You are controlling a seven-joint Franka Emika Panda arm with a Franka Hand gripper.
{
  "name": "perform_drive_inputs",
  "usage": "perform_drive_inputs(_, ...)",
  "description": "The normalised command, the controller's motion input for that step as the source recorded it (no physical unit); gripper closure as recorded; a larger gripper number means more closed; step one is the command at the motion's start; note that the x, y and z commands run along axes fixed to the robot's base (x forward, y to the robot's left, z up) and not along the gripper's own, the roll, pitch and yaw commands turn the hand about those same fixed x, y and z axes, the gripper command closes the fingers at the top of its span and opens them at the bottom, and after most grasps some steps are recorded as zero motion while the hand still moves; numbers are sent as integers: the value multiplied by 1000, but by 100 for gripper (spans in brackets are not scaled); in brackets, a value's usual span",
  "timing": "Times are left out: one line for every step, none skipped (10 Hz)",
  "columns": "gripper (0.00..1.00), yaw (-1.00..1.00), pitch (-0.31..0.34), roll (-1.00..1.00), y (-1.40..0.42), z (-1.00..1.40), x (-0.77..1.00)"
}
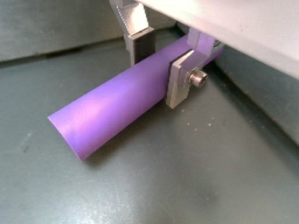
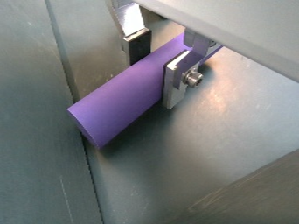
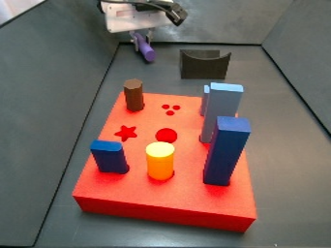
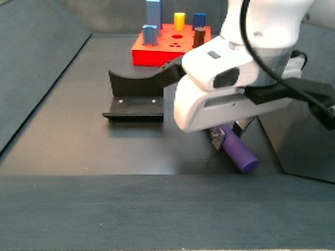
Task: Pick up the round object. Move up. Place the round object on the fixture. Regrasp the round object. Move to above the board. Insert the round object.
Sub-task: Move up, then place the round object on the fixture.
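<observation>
The round object [image 1: 117, 101], a smooth matte purple cylinder, lies low on the grey floor [image 1: 198, 175] beside a wall, well apart from the fixture [image 3: 203, 64] and red board [image 3: 168, 189]. The gripper [image 1: 163, 66] has its flat silver fingers [image 1: 181, 79] closed against its sides near the middle. Even held near its centre, the slick rod could tilt or slip during lifting.

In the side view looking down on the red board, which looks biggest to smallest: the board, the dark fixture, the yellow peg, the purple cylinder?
1. Red board
2. Fixture
3. Yellow peg, though it sits nearer the camera
4. Purple cylinder, partly hidden by the gripper and farthest away
</observation>
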Motion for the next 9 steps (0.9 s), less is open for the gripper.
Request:
perform_drive_inputs(100,0,60,-3,-17,715,-82)
perform_drive_inputs(100,-14,99,22,-4,549,-39)
perform_drive_inputs(100,-16,117,31,1,477,-26)
perform_drive_inputs(100,-13,135,58,-1,326,-17)
perform_drive_inputs(100,-5,137,83,-7,221,-19)
perform_drive_inputs(100,0,0,0,0,1000,0)
perform_drive_inputs(100,3,4,10,-2,1000,-2)
perform_drive_inputs(100,-2,39,23,0,1000,-13)
perform_drive_inputs(100,-7,57,30,0,1000,-13)
